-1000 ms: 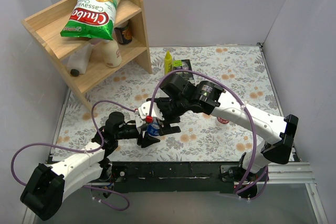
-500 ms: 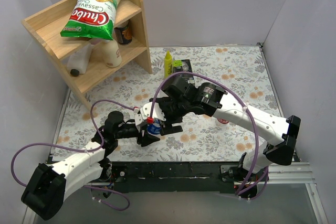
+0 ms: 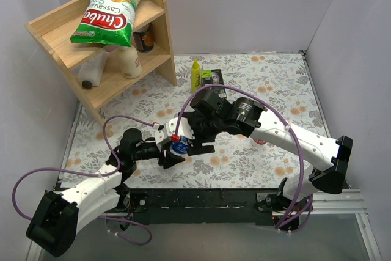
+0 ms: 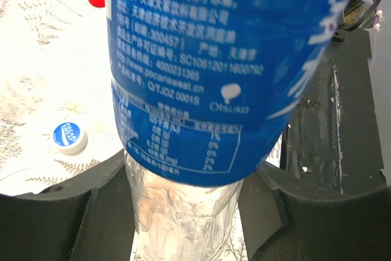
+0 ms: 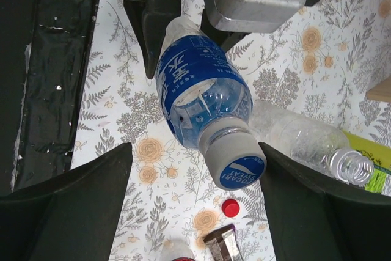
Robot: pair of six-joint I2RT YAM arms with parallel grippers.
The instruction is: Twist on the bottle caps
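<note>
Now, blue-labelled bottle [image 4: 226, 59] firmly within the left hand [image 4: 183, 224].

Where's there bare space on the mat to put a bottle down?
The far right corner of the mat, between the back wall and the right arm, is bare. So is the strip between that arm and the black rail. The middle, around the blue bottle, is crowded: clear bottle, loose red cap.

Left wrist view: the blue-labelled bottle [image 4: 214, 77] runs off the top edge. Right wrist view: the unlabelled bottle [image 5: 305, 142] lies partly hidden behind it. Overhead, the blue label's print is too small to read.
</note>
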